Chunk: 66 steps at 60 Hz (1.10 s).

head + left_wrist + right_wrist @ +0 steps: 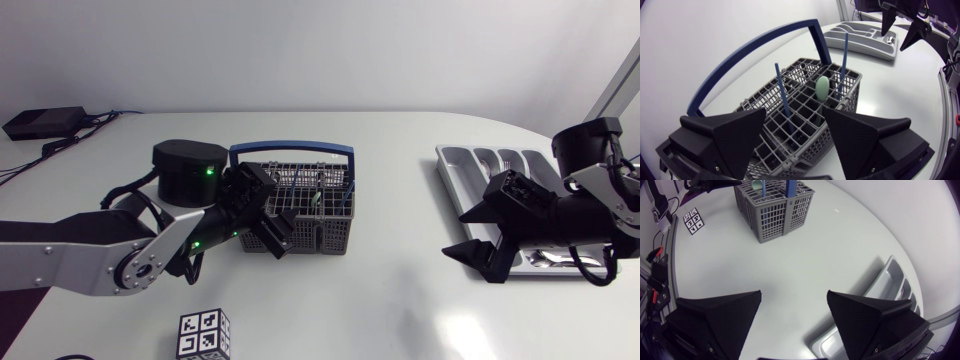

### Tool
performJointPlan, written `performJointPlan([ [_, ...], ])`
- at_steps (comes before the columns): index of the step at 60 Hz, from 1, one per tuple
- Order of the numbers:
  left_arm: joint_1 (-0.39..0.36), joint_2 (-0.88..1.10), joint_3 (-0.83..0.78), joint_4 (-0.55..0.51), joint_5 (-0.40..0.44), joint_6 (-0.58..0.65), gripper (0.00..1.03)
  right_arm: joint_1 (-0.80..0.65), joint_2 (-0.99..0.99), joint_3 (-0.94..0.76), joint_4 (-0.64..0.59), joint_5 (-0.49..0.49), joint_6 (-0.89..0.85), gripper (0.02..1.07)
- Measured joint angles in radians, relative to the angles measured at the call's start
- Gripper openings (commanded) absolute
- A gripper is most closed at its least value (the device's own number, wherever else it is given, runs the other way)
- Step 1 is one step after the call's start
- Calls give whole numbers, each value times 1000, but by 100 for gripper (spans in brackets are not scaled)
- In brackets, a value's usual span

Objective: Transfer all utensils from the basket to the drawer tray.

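While the left gripper (795,119) is held tilted down over the basket (853,97) with its fingers wide apart and nothing clamped, three utensils are noted ahead of it, not yet lifted: a nearer blue handle (783,97) upright just ahead of the gap between the fingers, a green spoon (822,87) beyond it, and a farther blue handle (844,60). The right gripper (468,235), likewise spread and empty, is held low just beside the drawer tray (465,170). Several silvery utensils appear laid behind it in the tray, so the transfer is judged begun, with three pieces left.
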<state>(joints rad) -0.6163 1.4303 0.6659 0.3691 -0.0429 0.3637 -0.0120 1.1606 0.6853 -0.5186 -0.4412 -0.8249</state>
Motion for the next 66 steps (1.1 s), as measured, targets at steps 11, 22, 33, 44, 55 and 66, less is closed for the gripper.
performJointPlan([
  [11, 32, 61, 19, 40, 32, -15, 65, 22, 36, 0, 27, 0, 22, 97],
  [22, 65, 101, 81, 71, 64, -50, 62, 33, 75, 0, 49, 0, 34, 97],
  [33, 65, 164, 142, 87, 69, -61, 57, 33, 98, 0, 54, 0, 34, 97],
  [44, 64, 206, 158, 123, 72, -76, 31, 33, 116, 0, 82, 0, 34, 97],
  [55, 65, 206, 159, 134, 72, -77, 4, 44, 132, 0, 95, 0, 37, 97],
  [66, 64, 205, 158, 152, 72, -83, 4, 50, 132, 0, 97, 0, 37, 97],
])
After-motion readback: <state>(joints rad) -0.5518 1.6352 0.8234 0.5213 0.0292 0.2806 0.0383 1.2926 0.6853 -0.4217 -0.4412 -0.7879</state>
